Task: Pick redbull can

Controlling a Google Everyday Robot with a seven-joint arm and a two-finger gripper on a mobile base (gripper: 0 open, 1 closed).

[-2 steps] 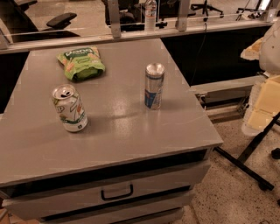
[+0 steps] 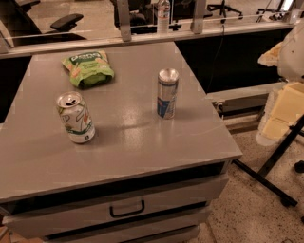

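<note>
Camera view — redbull (image 2: pixel 167 95) upright; gripper (image 2: pixel 281 113) off-table.

1. The tool (image 2: pixel 281 114), pale blocks just off the counter's (image 2: pixel 142 156) side, is cut off by the right edge.
2. Well apart from the tool, the redbull can's (image 2: pixel 167 93) lettering cannot be read.
3. Far beyond the tool, a bottle (image 2: pixel 163 14) loses its top at the upper edge.

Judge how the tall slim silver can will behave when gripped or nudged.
The tall slim silver can stands upright on the grey table; so narrow, it probably tips if pushed high. Its smooth metal wall looks slippery and may dent under a hard squeeze. An end effector is in view.
</note>
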